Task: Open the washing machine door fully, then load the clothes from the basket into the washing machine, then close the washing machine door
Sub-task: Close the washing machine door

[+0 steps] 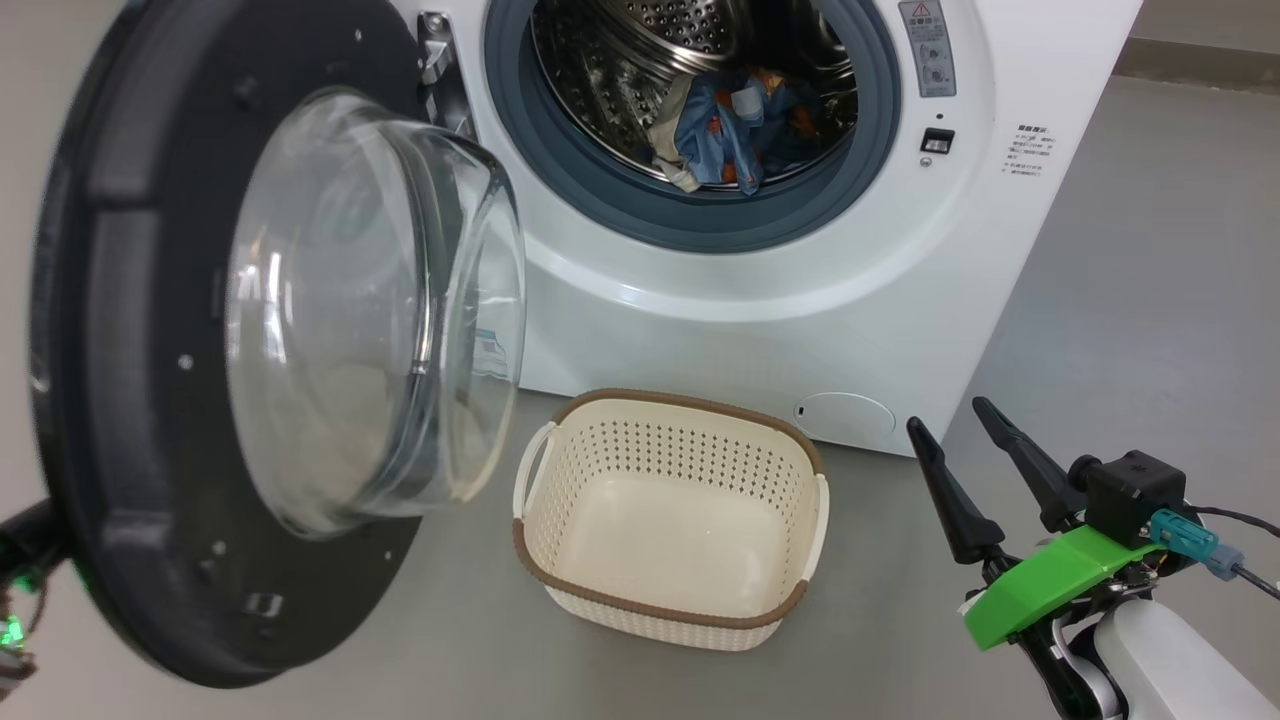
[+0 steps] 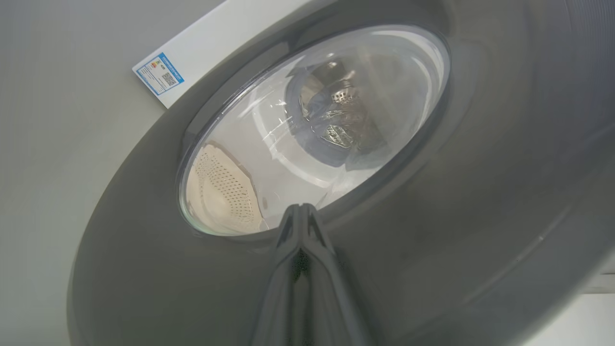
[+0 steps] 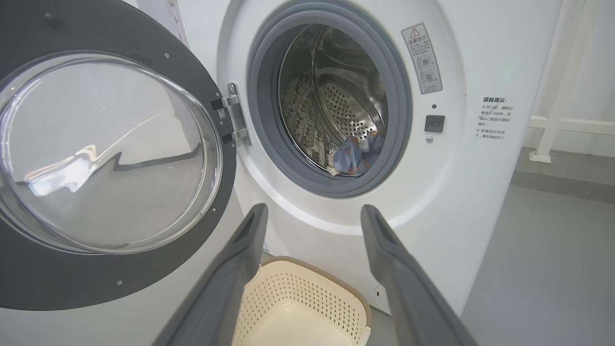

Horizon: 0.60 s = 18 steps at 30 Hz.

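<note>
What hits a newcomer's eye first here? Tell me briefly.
The washing machine door, black-rimmed with a bulging glass window, stands open at the head view's left. The clothes lie in the steel drum, and the basket stands empty on the floor before the washing machine.

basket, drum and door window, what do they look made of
Basket: likely cream plastic, matte, moulded hole rows, brown woven-look rim.
Drum: apparently steel, shiny, perforated, reflective.
Door window: clear glass or hard plastic, glossy, see-through with reflections.
</note>
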{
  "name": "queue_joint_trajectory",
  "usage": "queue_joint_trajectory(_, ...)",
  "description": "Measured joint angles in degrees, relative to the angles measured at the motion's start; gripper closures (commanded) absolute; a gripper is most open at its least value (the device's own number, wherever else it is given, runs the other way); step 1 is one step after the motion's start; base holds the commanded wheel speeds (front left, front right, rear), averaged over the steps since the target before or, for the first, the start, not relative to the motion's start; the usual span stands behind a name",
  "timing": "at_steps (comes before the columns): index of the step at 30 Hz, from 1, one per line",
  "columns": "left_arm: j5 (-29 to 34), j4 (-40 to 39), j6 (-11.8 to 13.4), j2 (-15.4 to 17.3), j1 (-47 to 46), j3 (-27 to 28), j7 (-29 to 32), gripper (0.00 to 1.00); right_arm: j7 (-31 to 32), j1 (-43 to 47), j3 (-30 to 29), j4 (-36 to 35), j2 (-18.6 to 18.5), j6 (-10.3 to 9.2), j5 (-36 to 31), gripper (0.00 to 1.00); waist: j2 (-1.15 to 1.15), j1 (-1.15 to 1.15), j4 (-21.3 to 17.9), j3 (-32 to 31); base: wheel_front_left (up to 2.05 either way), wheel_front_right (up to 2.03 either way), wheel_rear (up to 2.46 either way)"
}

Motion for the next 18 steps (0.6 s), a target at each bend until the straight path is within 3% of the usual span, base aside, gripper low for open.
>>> queue_joint_trajectory(5, -1.8, -8.2, 3.2, -2.5, 2.4, -1.8, 4.3, 1.00, 0.0, 0.0, -0.7, -0.2, 0.4, 0.00, 0.0, 0.00, 0.00, 0.00, -0.5, 0.3, 0.00, 0.00, 0.00)
queue_joint_trajectory(8, -3.6, -14.2, 6.4, -4.0, 4.4, -2.6, 6.4, 1.00, 0.0, 0.0, -1.3, -0.3, 0.6, 0.00, 0.0, 0.00, 0.00, 0.00, -1.4, 0.3, 0.00, 0.00, 0.00)
queue_joint_trajectory(18, -4.2, -22.9, 10.6, -6.8, 6.9, -4.5, 7.7, 1.00, 0.0, 0.2, -2.6, -0.6, 2.2, 0.00, 0.0, 0.00, 0.00, 0.00, -4.7, -0.3, 0.00, 0.00, 0.00)
